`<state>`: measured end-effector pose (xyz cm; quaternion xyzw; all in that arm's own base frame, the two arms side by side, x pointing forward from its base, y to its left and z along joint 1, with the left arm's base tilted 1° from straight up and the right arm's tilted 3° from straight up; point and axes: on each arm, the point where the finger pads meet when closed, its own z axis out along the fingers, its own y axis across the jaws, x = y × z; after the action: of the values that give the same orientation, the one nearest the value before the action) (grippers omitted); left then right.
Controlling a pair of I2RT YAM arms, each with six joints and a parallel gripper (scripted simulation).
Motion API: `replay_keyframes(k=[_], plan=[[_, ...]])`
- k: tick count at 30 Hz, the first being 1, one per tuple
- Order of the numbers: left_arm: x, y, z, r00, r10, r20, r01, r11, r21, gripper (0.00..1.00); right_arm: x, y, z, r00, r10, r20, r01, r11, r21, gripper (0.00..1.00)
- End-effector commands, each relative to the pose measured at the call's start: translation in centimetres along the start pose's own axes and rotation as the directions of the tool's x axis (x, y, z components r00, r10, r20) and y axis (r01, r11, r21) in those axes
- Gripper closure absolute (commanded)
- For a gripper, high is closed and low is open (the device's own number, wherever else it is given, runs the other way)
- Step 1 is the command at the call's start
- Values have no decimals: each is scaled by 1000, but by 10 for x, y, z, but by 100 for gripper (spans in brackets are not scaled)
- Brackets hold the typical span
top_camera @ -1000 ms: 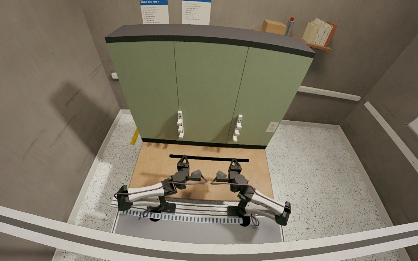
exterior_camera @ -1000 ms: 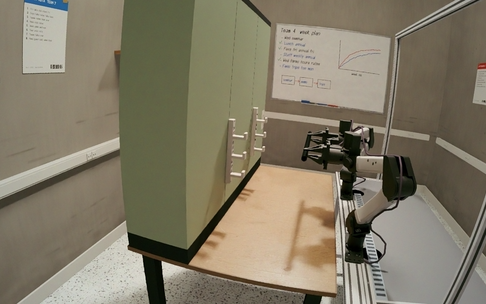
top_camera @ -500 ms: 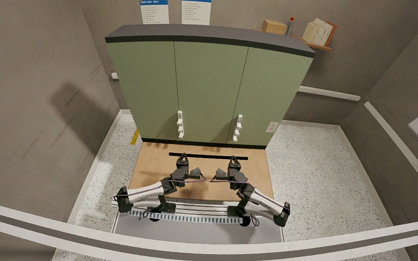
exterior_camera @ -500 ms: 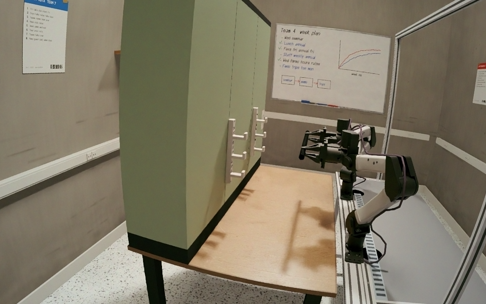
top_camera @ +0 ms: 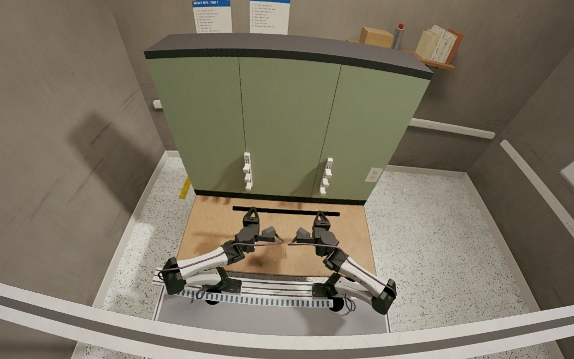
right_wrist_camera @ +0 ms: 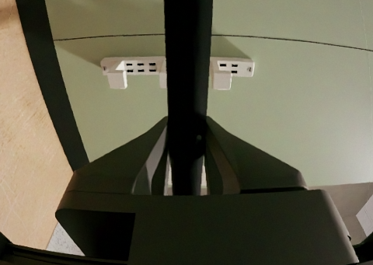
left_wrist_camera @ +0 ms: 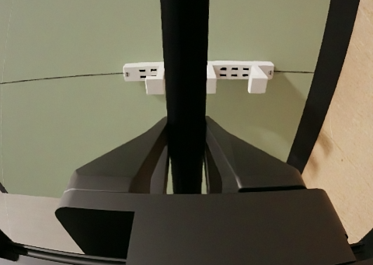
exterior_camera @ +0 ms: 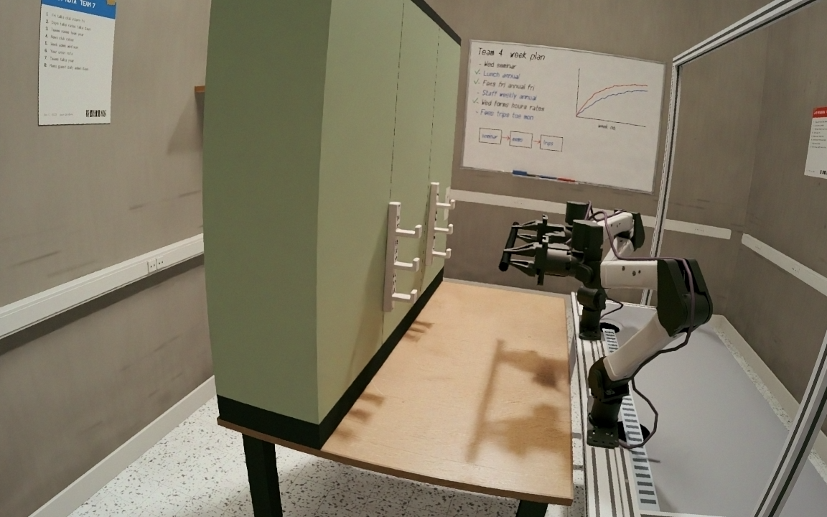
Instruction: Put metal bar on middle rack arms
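Note:
The black metal bar hangs level in the air in front of the wall rack, apart from it. My left gripper is shut on it toward one end; my right gripper is shut on it toward the other. The rack has a left strip and a right strip, each with three white arms. The middle left arm and middle right arm are empty. In both wrist views the bar partly hides the middle arms.
The green panel carries the rack and stands on the wooden table. Upper and lower rack arms flank the middle ones. A wall socket is right of the rack. Frame rails stand behind the robot arms.

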<state>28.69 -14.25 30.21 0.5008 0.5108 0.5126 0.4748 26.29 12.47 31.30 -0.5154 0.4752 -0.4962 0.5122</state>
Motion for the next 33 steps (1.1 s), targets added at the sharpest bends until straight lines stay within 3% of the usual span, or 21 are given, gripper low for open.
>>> replay_keyframes(k=[1, 33], plan=[[-1, 12, 9, 1000, -10, -6, 10, 1000, -18, 100, 2, -10, 8, 1000, 9, -6, -9, 1000, 15, 100], [-3, 13, 55, 1000, -10, -6, 10, 1000, -18, 100, 5, -13, 55, 1000, 9, -6, -9, 1000, 15, 100]])
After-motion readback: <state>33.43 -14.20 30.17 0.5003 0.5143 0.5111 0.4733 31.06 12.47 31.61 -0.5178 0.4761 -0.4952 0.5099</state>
